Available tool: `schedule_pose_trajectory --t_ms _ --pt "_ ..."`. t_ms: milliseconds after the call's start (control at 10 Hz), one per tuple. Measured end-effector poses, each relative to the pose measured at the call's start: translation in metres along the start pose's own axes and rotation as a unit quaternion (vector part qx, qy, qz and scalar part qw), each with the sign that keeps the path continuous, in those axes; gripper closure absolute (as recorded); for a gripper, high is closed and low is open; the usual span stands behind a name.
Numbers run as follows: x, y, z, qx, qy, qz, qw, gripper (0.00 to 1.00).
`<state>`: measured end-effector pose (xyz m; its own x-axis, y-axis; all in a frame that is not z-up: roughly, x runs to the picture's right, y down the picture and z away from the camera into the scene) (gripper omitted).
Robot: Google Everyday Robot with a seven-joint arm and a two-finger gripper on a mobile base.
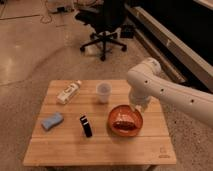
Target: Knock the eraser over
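Smooth white arm of thick rounded segments with small dark dots, its jaws tucked below its rounded end.

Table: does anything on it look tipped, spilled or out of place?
Only the white bottle at the back left lies on its side. No spill shows. The cup and black eraser stand upright; the gripper hangs partly open over the far rim of the red bowl.

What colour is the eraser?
Eraser: black, pale stripe near one end; camera view. Gripper partly open, above the bowl.
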<state>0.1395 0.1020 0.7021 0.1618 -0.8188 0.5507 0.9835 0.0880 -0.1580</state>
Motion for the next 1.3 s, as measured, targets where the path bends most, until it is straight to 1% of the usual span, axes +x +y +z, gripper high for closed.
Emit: schedule_pose_trajectory --t_ms 100,200,300,400,500,600,700,800,900,1100,1300 --pt "-0.005 -0.004 0.001 -0.001 -0.002 -0.016 0.9999 0.59" --pt "-0.003 -0.008 0.0 0.0 -0.003 -0.032 0.9995 0.59" --pt "-0.001 -0.01 -0.004 0.0 -0.004 -0.031 0.9995 0.59" --pt "0.001 -0.003 -0.006 -0.004 -0.005 -0.018 0.9998 0.59" --pt "0.001 0.0 -0.003 -0.007 -0.007 -0.018 0.9998 0.59" --pt "-0.002 -0.002 0.003 -0.008 -0.007 -0.021 0.9997 0.59" --pt "-0.004 -0.01 0.004 -0.006 -0.006 -0.024 0.9997 0.59" --pt "-0.014 -0.02 0.0 -0.003 -0.006 -0.029 0.9995 0.59" --pt "-0.019 -0.019 -0.001 -0.006 -0.006 -0.028 0.9996 0.59" --pt "-0.017 -0.016 0.001 -0.01 -0.009 -0.027 0.9995 0.59" --pt "-0.014 -0.026 0.003 -0.01 -0.008 -0.031 0.9994 0.59"
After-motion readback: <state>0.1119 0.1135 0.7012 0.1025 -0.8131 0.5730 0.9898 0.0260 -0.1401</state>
